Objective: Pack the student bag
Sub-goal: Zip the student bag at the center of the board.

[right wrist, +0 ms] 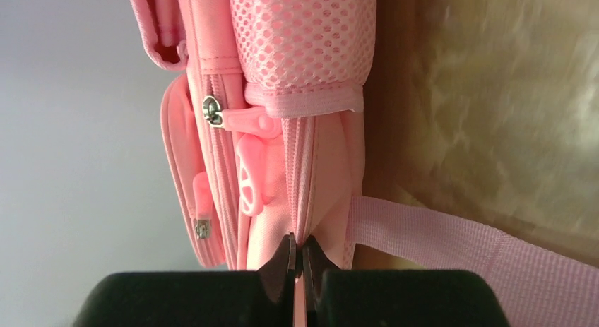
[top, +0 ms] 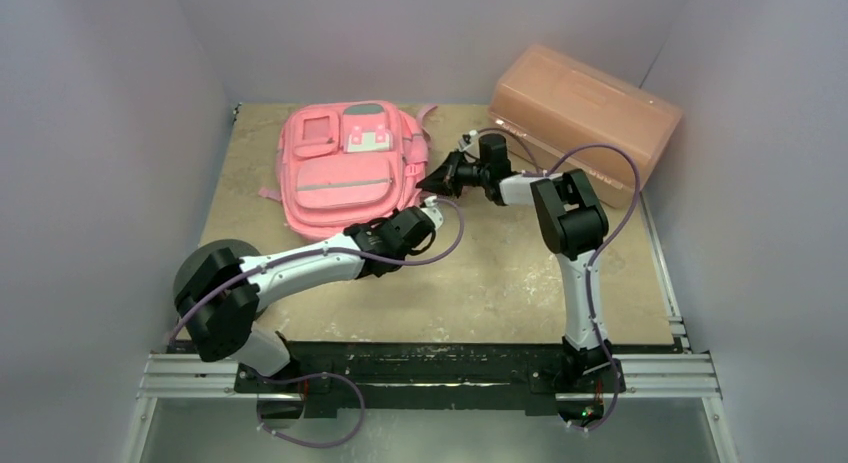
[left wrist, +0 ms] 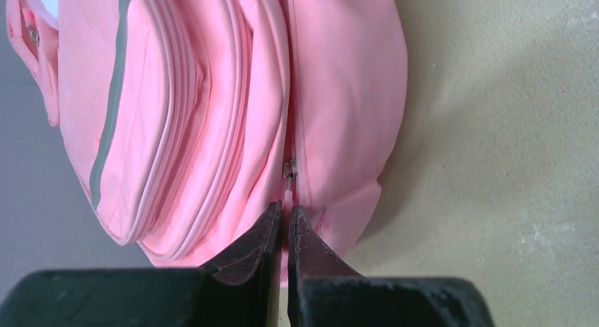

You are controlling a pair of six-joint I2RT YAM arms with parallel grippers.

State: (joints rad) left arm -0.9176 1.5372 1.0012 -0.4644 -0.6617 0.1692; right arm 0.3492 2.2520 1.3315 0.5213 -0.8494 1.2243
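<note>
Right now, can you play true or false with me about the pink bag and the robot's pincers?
1. The student bag lies on the table. True.
2. The orange box sits on top of the bag. False: it stands apart from the bag, at the table's far right corner.
3. Both pincers are wide open. False: the left pincer is pinched shut on a zipper's pull tab and the right pincer on the bag's edge.
4. The left pincer is just below a zipper slider. True.
</note>
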